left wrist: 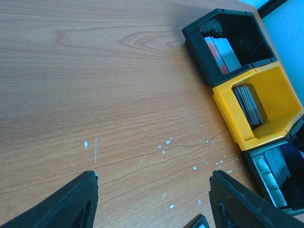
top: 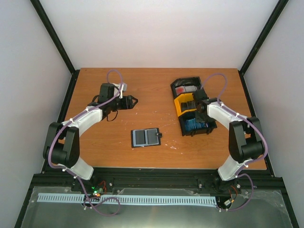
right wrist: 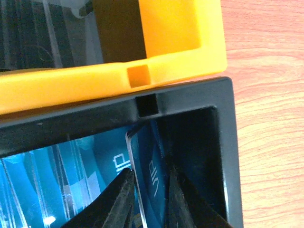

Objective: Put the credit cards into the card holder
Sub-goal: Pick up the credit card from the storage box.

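In the nearest black plastic tray (right wrist: 225,142), joined to a glossy yellow tray (right wrist: 180,28), our right gripper (right wrist: 149,172) sets its jaws narrowly about one smooth, thin light blue plastic credit card (right wrist: 145,152); we cannot tell whether they pinch it. Our left gripper (left wrist: 152,204) hangs wide open and empty over the grained wooden table (left wrist: 95,71). The flat black folding card holder (top: 146,137) lies open mid-table.
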You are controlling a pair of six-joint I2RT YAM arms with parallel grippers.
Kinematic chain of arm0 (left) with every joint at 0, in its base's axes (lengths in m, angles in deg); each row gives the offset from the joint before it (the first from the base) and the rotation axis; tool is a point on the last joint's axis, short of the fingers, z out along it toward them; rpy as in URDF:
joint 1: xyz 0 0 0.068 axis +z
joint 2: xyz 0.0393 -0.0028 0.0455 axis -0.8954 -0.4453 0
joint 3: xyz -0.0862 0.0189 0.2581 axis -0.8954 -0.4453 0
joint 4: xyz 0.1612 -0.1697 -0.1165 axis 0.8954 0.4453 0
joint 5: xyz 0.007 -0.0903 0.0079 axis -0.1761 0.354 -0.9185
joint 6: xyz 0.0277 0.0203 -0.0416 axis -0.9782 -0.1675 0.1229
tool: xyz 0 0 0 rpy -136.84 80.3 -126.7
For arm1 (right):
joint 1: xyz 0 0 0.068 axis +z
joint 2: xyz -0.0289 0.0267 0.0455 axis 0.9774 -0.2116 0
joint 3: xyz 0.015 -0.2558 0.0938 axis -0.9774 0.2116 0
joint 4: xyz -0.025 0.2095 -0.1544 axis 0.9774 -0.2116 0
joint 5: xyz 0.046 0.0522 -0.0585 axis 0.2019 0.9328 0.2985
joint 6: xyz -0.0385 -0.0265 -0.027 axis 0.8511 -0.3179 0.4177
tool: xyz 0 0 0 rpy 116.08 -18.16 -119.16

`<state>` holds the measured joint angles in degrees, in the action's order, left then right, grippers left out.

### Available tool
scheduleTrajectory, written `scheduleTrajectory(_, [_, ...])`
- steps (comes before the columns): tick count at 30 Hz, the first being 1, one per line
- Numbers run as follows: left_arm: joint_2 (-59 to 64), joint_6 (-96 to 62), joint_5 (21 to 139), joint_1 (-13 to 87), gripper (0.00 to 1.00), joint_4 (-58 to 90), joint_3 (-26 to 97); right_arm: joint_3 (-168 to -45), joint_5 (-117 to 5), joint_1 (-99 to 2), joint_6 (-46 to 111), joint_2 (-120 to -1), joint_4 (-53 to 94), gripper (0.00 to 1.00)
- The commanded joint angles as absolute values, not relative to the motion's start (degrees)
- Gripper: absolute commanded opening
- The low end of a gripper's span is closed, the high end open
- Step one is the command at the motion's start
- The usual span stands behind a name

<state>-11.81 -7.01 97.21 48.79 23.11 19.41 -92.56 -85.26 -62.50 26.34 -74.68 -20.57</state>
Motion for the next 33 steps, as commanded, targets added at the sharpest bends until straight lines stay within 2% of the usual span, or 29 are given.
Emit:
scheduleTrajectory(1, [-10.06, -6.62, 97.96, 48.96, 0.65, 21.60, 19.64, -91.93, -88.88, -63.02, 26.27, -73.56, -20.74, 0.21])
scheduleTrajectory(10, [-10.08, -6.64, 98.21, 48.97, 0.66, 21.57, 19.45, -92.82, -83.23, -63.79, 26.71, -74.37, -20.85, 0.24])
scheduleTrajectory(22, [-10.35, -6.73, 98.29, 48.97, 0.65, 21.65, 19.63, -94.36, -70.59, -72.27, 28.02, -75.08, -21.39, 0.24])
scheduleTrajectory(33, [-11.11, -7.27, 98.69, 48.99, 0.65, 21.65, 20.15, -94.67, -69.49, -74.35, 27.73, -73.51, -21.96, 0.25])
